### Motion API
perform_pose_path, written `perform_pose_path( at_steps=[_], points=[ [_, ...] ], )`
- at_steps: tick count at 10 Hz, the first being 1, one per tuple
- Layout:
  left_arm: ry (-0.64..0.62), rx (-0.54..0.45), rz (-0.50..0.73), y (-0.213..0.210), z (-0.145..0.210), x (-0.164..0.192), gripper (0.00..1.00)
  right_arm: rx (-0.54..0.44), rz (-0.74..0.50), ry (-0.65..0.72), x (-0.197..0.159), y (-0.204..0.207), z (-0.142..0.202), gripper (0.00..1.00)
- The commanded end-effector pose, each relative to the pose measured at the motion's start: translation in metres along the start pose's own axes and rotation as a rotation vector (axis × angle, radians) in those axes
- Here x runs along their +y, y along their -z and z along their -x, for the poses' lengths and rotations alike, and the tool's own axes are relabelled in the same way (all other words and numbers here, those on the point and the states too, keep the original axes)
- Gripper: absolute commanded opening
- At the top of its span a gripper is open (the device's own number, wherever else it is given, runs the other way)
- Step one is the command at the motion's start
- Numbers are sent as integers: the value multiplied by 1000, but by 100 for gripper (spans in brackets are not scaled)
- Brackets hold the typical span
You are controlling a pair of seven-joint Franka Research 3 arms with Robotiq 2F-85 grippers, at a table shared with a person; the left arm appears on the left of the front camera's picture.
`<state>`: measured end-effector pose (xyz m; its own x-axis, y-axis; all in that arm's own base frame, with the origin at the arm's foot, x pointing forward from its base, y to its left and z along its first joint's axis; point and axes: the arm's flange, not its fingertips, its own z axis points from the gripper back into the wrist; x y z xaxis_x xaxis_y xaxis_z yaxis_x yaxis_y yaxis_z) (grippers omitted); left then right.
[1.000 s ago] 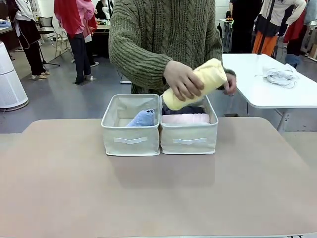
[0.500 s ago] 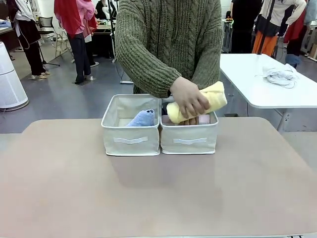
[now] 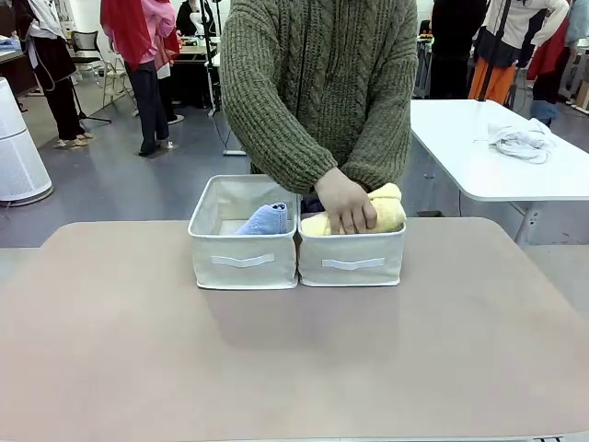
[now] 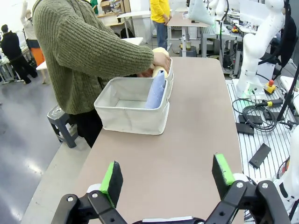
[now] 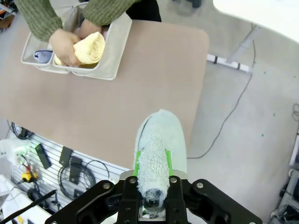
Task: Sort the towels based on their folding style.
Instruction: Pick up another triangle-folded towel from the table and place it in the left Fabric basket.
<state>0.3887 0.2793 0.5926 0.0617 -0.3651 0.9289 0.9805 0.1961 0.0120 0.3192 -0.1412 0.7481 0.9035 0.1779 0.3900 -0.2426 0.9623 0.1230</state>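
Up close, right claw (image 5: pixel 153 161) grips pale towel (image 5: pixel 161 133).

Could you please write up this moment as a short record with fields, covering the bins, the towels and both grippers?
bin on robot's left: holds the periwinkle blue cone towel
bin on robot's right: yellow rolled towel on top, the person's hand resting on it
left gripper: fingers open, nothing between them, above the table
right gripper: fingers shut on the pale blue-grey towel
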Motion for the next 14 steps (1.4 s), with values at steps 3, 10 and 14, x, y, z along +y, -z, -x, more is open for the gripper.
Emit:
perform_pose_path(
  at_steps=[3,10,14],
  points=[
    [1,0,0,0,-1,-2,100,9,7,3,2,-2,1,0],
    [1,0,0,0,-1,-2,100,9,7,3,2,-2,1,0],
    [1,0,0,0,-1,-2,100,9,7,3,2,-2,1,0]
  ],
)
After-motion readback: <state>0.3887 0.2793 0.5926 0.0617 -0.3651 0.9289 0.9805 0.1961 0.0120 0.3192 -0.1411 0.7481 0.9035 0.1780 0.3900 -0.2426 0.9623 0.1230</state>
